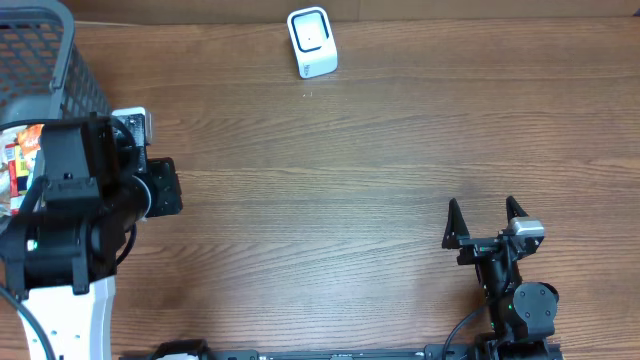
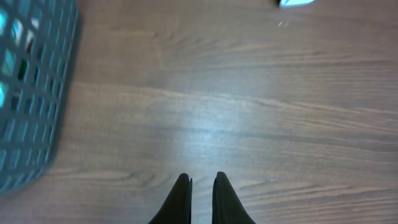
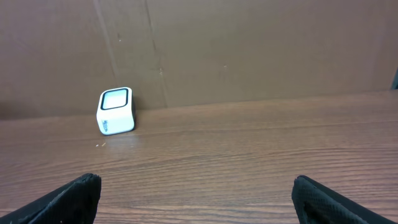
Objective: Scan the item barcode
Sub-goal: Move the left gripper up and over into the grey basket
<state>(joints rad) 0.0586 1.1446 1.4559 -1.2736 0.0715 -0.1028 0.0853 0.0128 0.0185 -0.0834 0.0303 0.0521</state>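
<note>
The white barcode scanner [image 1: 312, 42] stands at the far edge of the wooden table, also seen in the right wrist view [image 3: 116, 111]; only its corner [image 2: 297, 2] shows in the left wrist view. Colourful packaged items [image 1: 20, 150] lie in the grey mesh basket [image 1: 60, 60] at the far left, partly hidden by my left arm. My left gripper [image 2: 202, 180] is shut with nothing between its fingers, hovering over bare wood just right of the basket [image 2: 31, 93]. At the front right my right gripper [image 1: 487, 212] stands wide open and empty [image 3: 196, 186].
A brown cardboard wall [image 3: 249, 50] rises behind the table's far edge. Bare wood [image 1: 330, 200] stretches between the two arms. The left arm's white base [image 1: 65, 320] occupies the front left corner.
</note>
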